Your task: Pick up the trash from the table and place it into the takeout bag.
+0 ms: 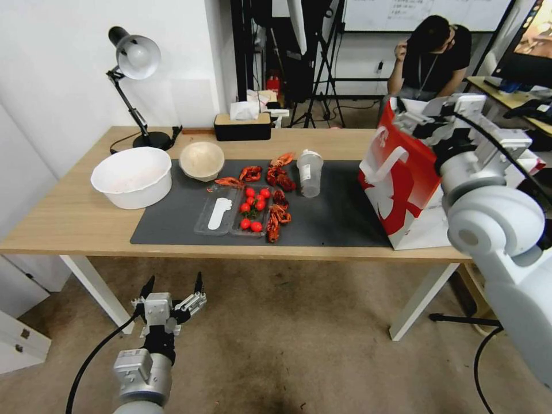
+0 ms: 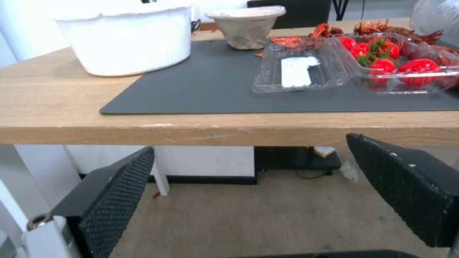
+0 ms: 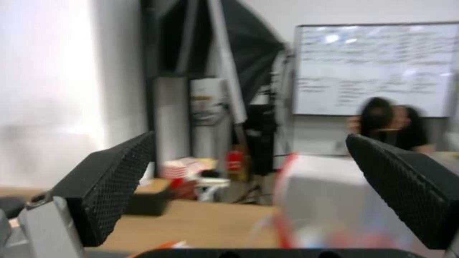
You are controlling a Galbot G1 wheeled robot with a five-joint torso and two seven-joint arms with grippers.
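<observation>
A light wood table [image 1: 69,218] with white legs stands against a white wall, a dark grey mat [image 1: 333,221] laid across its middle. On the mat a clear lidded cup [image 1: 309,172] lies on its side, with red crayfish [image 1: 280,178] just beside it and an open clear plastic tray [image 1: 230,215] of cherry tomatoes [image 1: 254,206] in front. A small beige bowl [image 1: 202,160] sits at the mat's far edge, beside a large white bowl [image 1: 133,176] on the bare wood. The red-and-white takeout bag [image 1: 399,184] stands upright at the mat's right end. The left gripper [image 1: 173,286] hangs below the table's front edge, fingers spread and empty. The right gripper [image 3: 249,193] is raised above the bag, its fingers likewise spread wide, holding nothing.
</observation>
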